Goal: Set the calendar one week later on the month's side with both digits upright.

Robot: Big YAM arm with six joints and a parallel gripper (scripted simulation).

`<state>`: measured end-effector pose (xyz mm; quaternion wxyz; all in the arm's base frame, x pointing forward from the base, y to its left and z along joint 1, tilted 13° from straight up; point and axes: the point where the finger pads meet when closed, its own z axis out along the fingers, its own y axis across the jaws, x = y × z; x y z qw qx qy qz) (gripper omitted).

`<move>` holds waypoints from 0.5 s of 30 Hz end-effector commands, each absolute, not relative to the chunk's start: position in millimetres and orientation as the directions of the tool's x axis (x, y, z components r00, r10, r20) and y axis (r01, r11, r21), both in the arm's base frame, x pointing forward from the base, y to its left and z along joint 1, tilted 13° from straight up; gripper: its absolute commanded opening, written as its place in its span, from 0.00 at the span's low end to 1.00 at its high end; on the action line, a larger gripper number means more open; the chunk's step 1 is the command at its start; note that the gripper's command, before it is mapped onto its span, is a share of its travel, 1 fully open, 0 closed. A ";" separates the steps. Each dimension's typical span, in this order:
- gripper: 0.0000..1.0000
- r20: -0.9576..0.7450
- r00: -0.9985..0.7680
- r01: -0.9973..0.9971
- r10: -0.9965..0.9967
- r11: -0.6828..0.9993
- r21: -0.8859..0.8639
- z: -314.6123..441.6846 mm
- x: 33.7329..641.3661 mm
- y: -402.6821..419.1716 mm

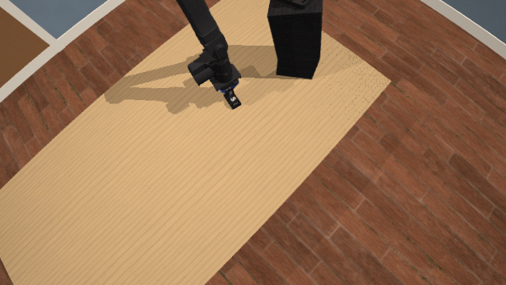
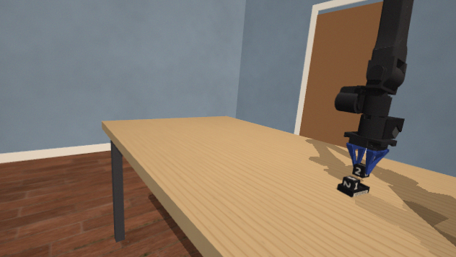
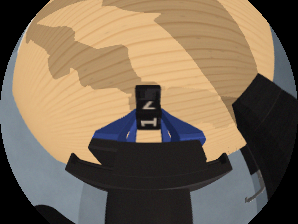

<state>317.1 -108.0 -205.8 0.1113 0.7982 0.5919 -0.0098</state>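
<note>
the fingers of the blue-tipped gripper (image 1: pixel 229 91) (image 2: pixel 361 170) (image 3: pixel 149 114) are clamped on a black cube (image 1: pixel 229 93) (image 2: pixel 360 170) (image 3: pixel 149 121), held above the tray (image 1: pixel 236 106) (image 2: pixel 346 191) (image 3: pixel 148 88). the tray is placed well inside the edges of the wooden table (image 1: pixel 160 180) (image 2: pixel 216 159) (image 3: pixel 40 115), and open tabletop is left around it. the widest stretch is seen toward the lower left in the top view. the black pedestal (image 1: pixel 296 44) (image 3: pixel 272 117) is set near one end of the table, apart from the gripper.

a second black cube (image 1: pixel 234 99) (image 2: pixel 351 183) (image 3: pixel 149 103) is seated in the tray, just below and beside the held one. small white lettering is carried on one side of the tray, too small to be read. above that lettering, an upright white 1 is shown on the seated cube; on its adjoining face a 2 is turned sideways. a near-upright white 2 is shown on the held cube. only one cube is seated in the tray.
</note>
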 end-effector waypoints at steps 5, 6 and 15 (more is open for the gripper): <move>0.26 -0.149 0.299 0.948 0.943 -0.275 0.161 -206.4 317.4 -111.8; 0.26 -0.149 0.299 0.948 0.943 -0.275 0.161 -206.4 317.4 -111.8; 0.26 -0.149 0.298 0.948 0.943 -0.275 0.158 -206.6 315.3 -111.2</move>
